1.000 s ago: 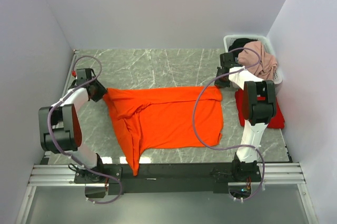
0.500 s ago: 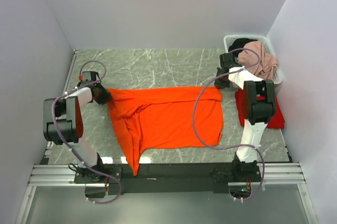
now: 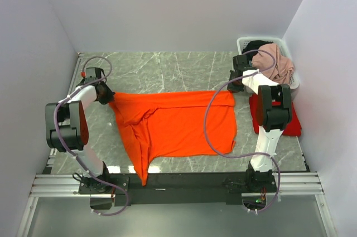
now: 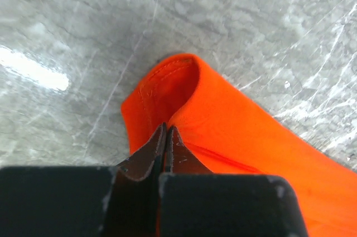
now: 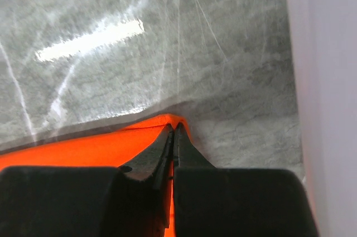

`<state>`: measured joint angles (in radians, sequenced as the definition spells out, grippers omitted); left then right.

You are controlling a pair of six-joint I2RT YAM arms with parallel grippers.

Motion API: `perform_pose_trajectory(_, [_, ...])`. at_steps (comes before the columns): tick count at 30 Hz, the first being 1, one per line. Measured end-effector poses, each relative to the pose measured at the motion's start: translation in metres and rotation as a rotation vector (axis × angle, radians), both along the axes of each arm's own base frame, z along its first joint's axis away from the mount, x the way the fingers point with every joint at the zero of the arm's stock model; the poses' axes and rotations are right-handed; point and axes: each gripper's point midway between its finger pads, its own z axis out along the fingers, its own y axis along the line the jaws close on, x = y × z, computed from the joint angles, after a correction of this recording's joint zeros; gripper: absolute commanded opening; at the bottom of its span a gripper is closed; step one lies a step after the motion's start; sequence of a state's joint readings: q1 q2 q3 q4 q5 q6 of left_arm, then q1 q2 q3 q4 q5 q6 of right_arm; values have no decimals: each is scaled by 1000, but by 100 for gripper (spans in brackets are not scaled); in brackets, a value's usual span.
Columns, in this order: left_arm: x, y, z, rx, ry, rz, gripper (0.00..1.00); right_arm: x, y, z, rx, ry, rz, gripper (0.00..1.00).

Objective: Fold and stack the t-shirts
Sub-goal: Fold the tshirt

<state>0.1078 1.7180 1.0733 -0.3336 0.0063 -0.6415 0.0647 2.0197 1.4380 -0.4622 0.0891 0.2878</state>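
A bright orange t-shirt (image 3: 178, 125) lies spread over the middle of the marble table, with its near left part bunched into a narrow fold. My left gripper (image 3: 107, 97) is shut on its far left corner; in the left wrist view the orange cloth (image 4: 240, 131) curls up around the closed gripper (image 4: 166, 129). My right gripper (image 3: 235, 87) is shut on the far right corner, where the hem (image 5: 83, 150) meets the closed gripper (image 5: 174, 128). A deeper red t-shirt (image 3: 293, 125) lies folded at the right, partly hidden by the right arm.
A white laundry basket (image 3: 243, 42) stands in the far right corner with a pink garment (image 3: 276, 61) and dark cloth piled in it. White walls close in the table on three sides. A black rail (image 3: 184, 180) runs along the near edge.
My left gripper has come onto the shirt's far left corner and shut on it. The right arm and the rest of the shirt have not moved.
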Motion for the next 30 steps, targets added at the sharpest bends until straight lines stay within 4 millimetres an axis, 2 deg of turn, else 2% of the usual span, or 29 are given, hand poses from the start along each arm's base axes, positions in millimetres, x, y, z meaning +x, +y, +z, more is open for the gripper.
perform_pose_trajectory(4, [1, 2, -3, 11, 21, -12, 4, 7, 0, 3, 0, -12, 3, 0])
perform_pose_trajectory(7, [-4, 1, -20, 6, 71, -14, 6, 10, 1, 1, -2, -9, 9, 1])
perform_pose_trajectory(8, [-5, 1, -25, 2, 85, -13, 7, 10, 1, -1, -2, -6, 10, 1])
perform_pose_trajectory(11, [-3, 1, -25, -4, 75, -7, 13, 10, 1, -8, -4, 10, 14, 8])
perform_pose_trajectory(15, [-2, 0, -25, -13, 71, 1, 31, 11, 0, -6, -8, 9, 17, 21])
perform_pose_trajectory(17, [-1, 0, -24, -15, 68, 5, 38, 11, 0, -4, -9, 12, 18, 32])
perform_pose_trajectory(19, [1, 0, -21, -15, 61, 6, 50, 13, 0, 0, -11, 8, 20, 39])
perform_pose_trajectory(21, [0, 0, -17, -13, 55, 6, 62, 15, 1, 4, -8, -2, 20, 42])
perform_pose_trajectory(23, [0, 0, -10, -13, 43, 9, 64, 14, 1, 11, -5, -11, 16, 43])
perform_pose_trajectory(26, [0, 1, 11, 7, 1, 14, 63, 15, 6, 31, 17, -51, 6, 43])
perform_pose_trajectory(30, [4, -5, 41, 35, -77, 2, 58, 9, 25, 63, 110, -129, 21, 42])
